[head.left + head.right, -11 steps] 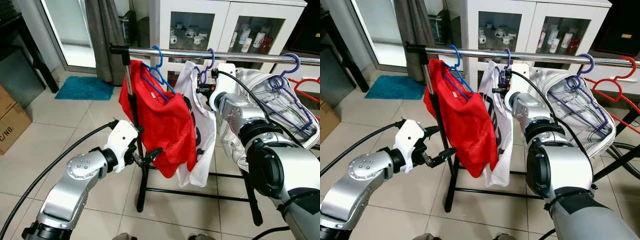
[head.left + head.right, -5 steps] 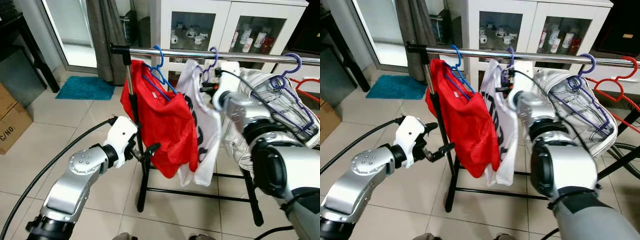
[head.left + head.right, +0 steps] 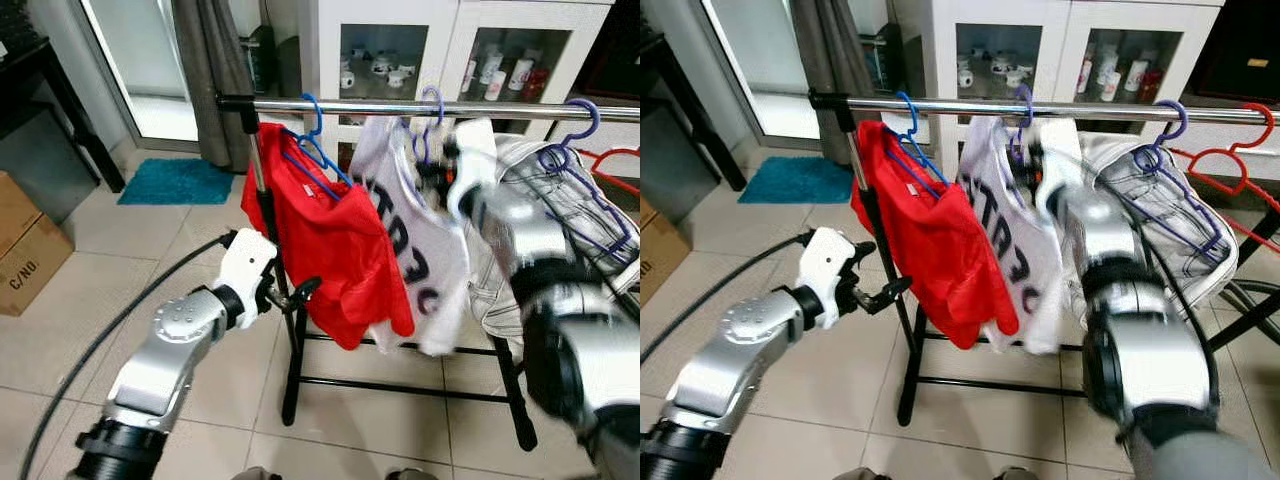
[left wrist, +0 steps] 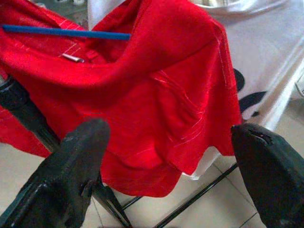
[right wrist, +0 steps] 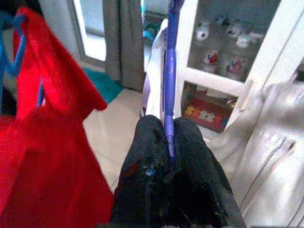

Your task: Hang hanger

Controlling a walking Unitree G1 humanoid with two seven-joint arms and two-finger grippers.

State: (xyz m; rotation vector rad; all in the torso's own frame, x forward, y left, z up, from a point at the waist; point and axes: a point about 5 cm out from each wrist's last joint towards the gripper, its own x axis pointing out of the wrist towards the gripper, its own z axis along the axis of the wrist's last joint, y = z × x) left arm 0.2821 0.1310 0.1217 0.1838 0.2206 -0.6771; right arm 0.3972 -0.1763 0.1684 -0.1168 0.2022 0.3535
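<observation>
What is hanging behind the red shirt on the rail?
Behind the red shirt hangs a white T-shirt with dark print, on a purple hanger pinched by the right claw. The red shirt covers its lower left part.

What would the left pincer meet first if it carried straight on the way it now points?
Most likely the red shirt. The left pincer, its fingers open, aims at the lower part of the cloth hanging on the rack. The rack's black post stands just beside that line; depth is unclear.

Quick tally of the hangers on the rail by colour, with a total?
Blue hanger, carrying the red shirt: 1
Purple hangers, one with the white shirt, held by the right gripper, and one with the pale jacket: 2
Red hanger, bare: 1
Total: 4
</observation>
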